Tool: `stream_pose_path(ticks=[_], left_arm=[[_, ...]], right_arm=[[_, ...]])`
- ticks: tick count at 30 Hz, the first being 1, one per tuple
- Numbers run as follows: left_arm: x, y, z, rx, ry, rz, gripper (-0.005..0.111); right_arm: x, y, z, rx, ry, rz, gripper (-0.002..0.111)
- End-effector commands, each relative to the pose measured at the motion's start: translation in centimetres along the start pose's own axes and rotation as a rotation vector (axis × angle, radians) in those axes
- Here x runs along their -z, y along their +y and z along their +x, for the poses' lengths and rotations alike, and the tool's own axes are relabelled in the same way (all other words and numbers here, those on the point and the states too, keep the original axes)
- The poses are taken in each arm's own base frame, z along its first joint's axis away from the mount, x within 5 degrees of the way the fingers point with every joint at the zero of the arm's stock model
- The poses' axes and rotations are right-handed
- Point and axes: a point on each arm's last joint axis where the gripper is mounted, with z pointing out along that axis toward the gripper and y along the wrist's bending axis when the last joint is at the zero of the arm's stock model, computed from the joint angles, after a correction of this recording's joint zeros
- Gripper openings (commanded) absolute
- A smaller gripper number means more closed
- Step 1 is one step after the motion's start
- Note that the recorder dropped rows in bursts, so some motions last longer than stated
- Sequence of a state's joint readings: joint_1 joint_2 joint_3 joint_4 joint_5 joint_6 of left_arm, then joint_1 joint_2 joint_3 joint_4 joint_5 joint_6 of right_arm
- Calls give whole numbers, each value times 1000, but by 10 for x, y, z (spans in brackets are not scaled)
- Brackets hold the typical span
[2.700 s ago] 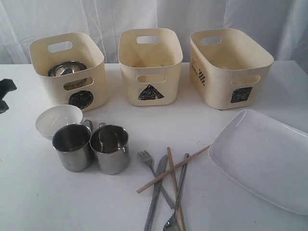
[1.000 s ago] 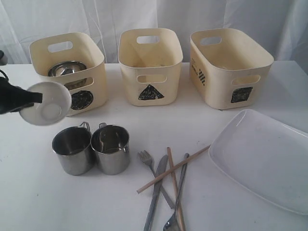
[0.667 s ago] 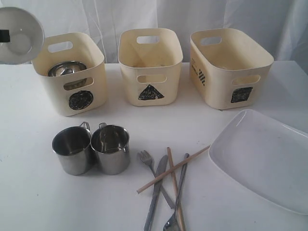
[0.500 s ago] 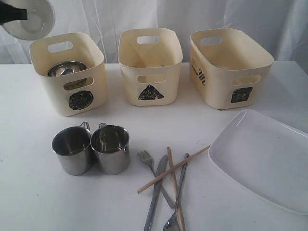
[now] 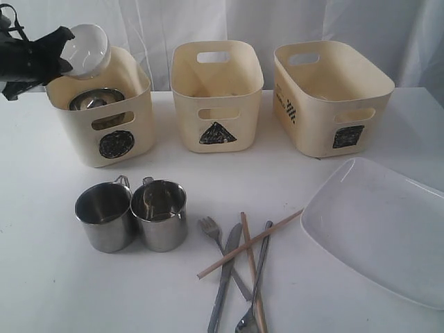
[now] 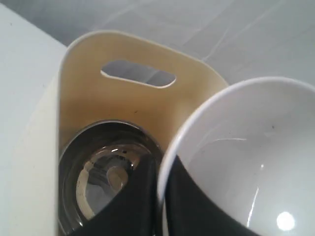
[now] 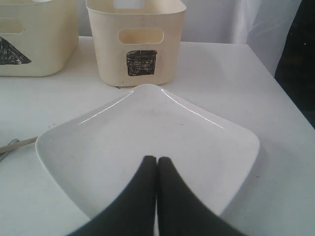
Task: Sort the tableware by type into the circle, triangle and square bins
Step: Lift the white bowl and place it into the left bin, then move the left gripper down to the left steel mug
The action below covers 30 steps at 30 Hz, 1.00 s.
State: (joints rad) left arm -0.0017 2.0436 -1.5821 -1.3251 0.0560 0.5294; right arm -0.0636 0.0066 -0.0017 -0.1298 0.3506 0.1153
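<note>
A white table stands in front of a pale curtain. The small white bowl is up in the air and tilted. Its rim is pinched by the nearly closed left pincer, with one black finger outside the bowl and the other inside. Directly below that pincer sits the circle bin, with the steel bowl on its floor. The white bowl hangs over the bin's back edge and may be brushing the rim, though the view is too poor to be sure.

Farther from the left pincer, in a row, stand the triangle bin and then the square bin. Lower down, on the table in front of the circle bin, two steel mugs touch each other. Beyond them the fork, knife and spoon lie in a loose heap, crossed by two chopsticks.

Farthest from the left pincer lies the big white plate. The right pincer is over the plate's near part, fingers pressed together and holding nothing, with the square bin straight ahead of it.
</note>
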Motion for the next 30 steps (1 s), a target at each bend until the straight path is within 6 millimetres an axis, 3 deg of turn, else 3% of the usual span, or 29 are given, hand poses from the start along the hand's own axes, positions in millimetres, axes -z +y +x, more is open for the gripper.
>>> stream_pose_path(ticks=[1,6,11,14,18,20,25,28,30], left_arm=[[-2,-3,3,70,36,37,18],[-2,-3,4,68,43,43,48],[2,-11,6,25,86,86,53],[7,-17,4,72,97,111,44],[10,-21,0,331,86,124,11],[10,-20,-1,469,75,122,0],[14,-8,-2,795,-14,63,0],[34,3,-10,705,-193,-60,0],[56,7,-20,499,-335,-159,0]], right_arm=[[0,0,0,6,-8,6,0],[0,0,0,6,-8,6,0],[0,0,0,6,-8,6,0],[0,0,0,6,-8,6,0],[0,0,0,6,-8,6,0],[0,0,0,6,-8,6,0],[0,0,0,6,-8,6,0],[0,0,0,6,-8,6,0],[0,0,0,6,-8,6,0]])
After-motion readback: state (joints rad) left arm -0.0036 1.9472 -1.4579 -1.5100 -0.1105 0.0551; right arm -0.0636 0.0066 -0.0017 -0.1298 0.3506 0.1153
